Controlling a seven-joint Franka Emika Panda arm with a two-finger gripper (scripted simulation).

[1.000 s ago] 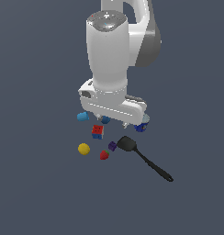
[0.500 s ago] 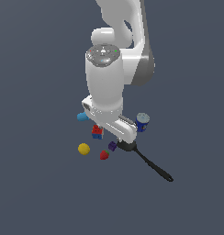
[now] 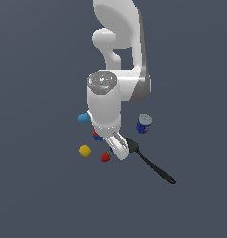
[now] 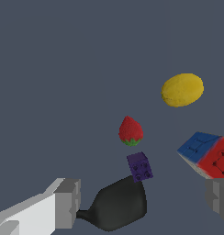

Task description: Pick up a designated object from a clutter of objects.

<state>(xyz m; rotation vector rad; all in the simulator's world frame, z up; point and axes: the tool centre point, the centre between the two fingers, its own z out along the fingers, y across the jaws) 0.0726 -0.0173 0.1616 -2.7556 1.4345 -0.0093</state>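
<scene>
Wrist view showed our claw (image 4: 141, 202) spread wide and empty over the spatula (image 4: 116, 206) head, the strawberry (image 4: 131, 131) lying just beyond the purple cube (image 4: 140, 166), so we judged it best to advance past both, centre, then descend.

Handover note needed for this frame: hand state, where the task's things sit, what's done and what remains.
Hand: open, empty, low over the clutter; both fingers show in the wrist view with nothing between them.
Small red strawberry: on the floor, untouched, lying free between the lemon and the small purple studded cube. In the exterior view the strawberry sits just beside the hand's tip.
Nearby: black spatula head under the hand, red-and-blue cube to one side, blue can further off.
Done: approach only.
Left: centre over the strawberry, descend, close, lift.
</scene>
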